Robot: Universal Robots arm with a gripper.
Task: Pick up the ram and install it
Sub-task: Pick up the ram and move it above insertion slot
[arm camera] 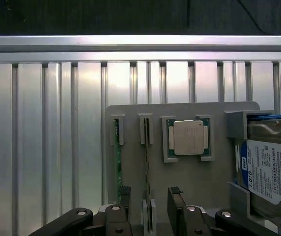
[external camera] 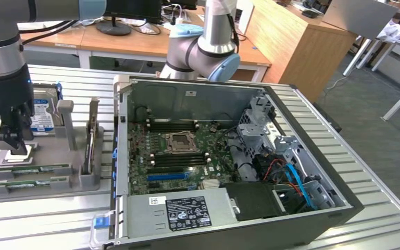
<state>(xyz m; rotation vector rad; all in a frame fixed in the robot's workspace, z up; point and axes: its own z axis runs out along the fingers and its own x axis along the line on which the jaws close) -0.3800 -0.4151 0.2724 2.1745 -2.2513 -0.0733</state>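
The pick-up has not begun: the gripper (arm camera: 150, 204), fingers spread and empty, hovers over the ram (arm camera: 116, 162) lying in its grey holder (arm camera: 209, 110), well apart from the motherboard (external camera: 179, 151).

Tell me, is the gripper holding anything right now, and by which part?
Nothing is held. The gripper stands open over the grey holder, one finger on either side of a ram stick, not closed on it.
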